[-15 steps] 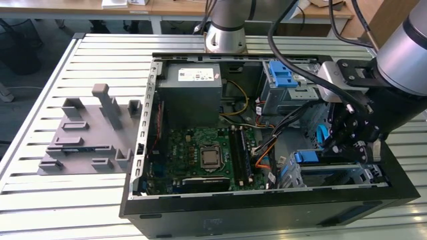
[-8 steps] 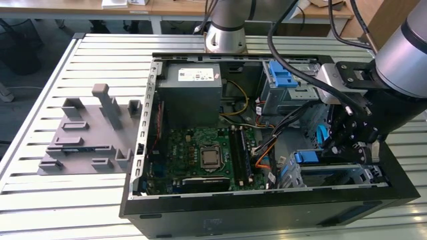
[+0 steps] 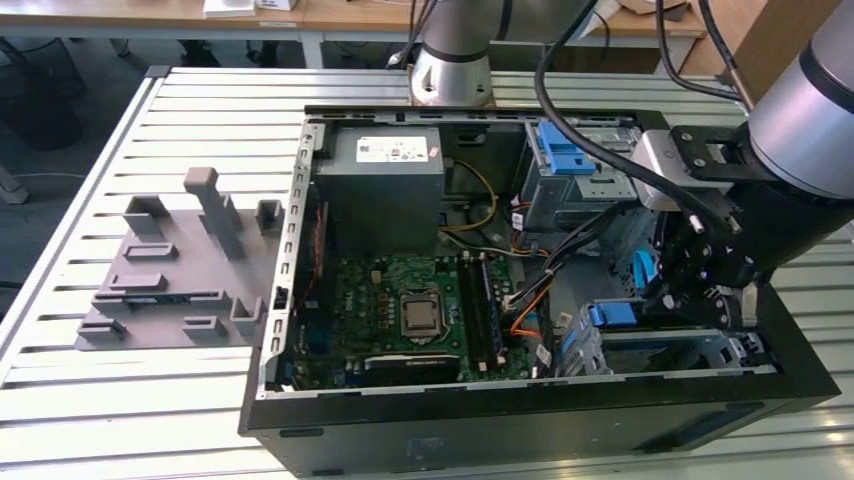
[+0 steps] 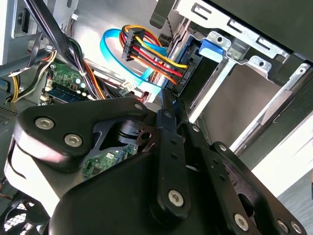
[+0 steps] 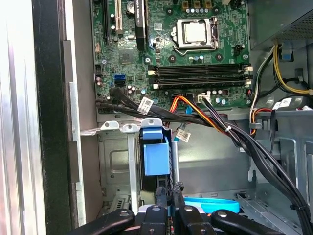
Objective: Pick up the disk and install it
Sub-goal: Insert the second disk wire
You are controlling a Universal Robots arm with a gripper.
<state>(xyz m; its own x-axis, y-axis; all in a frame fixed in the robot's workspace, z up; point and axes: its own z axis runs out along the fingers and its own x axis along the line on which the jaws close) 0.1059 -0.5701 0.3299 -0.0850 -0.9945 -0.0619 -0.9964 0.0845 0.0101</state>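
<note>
Slatted grey metal worktop (image 3: pixel 200 120) carries an open black computer case (image 3: pixel 534 420), and the black tool (image 3: pixel 705 290) reaches into its lower drive bay, fingers drawn close together at the edge of the disk (image 5: pixel 155 157), a flat drive in a blue plastic carrier standing on edge in the grey metal cage (image 5: pixel 115 171). Seating it well seems to call for straight pressure along the bay rails, clear of the bundled black cables (image 5: pixel 244 142). Whether the fingertips actually pinch the carrier is hidden behind the tool's linkages, and the silver drive body can't be made out.

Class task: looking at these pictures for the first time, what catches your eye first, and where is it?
The open computer case on the slatted table, its green motherboard bared in the middle. At the exterior view's right, the gripper reaches into the case by the drive bay, where the disk sits in its blue carrier.
</note>
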